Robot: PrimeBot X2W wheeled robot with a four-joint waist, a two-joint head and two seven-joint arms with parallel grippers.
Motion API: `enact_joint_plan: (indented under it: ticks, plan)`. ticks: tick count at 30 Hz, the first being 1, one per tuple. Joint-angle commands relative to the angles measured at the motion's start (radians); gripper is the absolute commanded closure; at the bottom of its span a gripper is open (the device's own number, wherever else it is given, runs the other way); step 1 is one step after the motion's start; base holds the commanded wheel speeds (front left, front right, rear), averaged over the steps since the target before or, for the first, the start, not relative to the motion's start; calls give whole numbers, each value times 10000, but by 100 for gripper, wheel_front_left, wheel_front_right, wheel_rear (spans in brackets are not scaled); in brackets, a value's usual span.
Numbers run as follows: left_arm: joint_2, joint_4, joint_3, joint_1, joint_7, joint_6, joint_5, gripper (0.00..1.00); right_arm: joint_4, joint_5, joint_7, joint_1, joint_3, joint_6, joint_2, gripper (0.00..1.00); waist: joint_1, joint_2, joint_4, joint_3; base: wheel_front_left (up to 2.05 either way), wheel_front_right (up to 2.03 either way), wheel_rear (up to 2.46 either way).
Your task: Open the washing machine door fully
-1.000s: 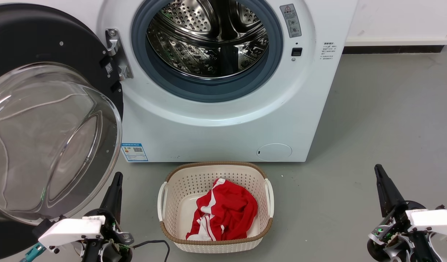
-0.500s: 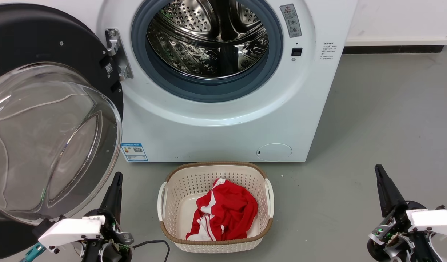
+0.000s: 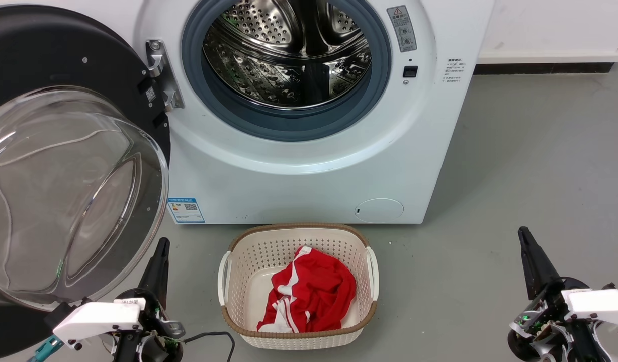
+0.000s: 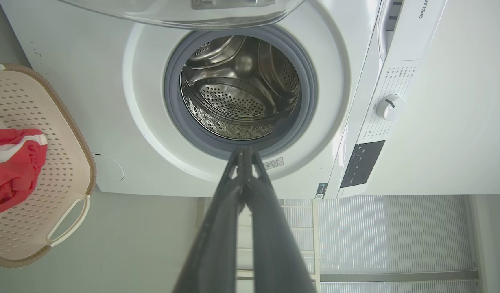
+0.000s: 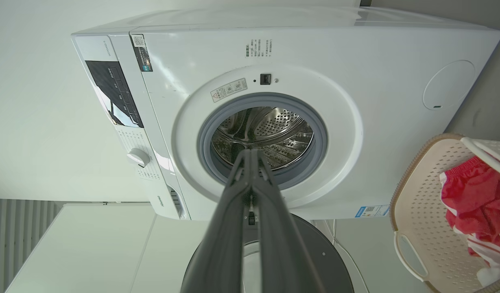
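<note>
The washing machine door hangs swung wide to the left of the white machine, its black ring and clear glass bowl facing me; its metal hinge sits left of the steel drum mouth. The door's glass edge crosses the top of the left wrist view, and its black ring shows low in the right wrist view. My left gripper is shut and empty, just below the door's lower rim. My right gripper is shut and empty, low at the right, far from the door.
A cream laundry basket holding a red and white garment stands on the grey floor in front of the machine, between my two grippers. A small round white flap is at the machine's lower right. Open floor lies to the right.
</note>
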Motion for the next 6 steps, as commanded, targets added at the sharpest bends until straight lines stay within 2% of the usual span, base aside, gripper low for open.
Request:
enact_joint_plan:
  ticks: [1,6]
  plan:
    - [-10,4,28,-75,22,-26,-12,100,11,-56,28,-132,-16,0,32,100,0,-1,0,0,0,0,0]
    - [-10,4,27,-75,23,-26,-13,100,12,-62,40,-132,-25,-1,39,100,0,-1,0,0,0,0,0]
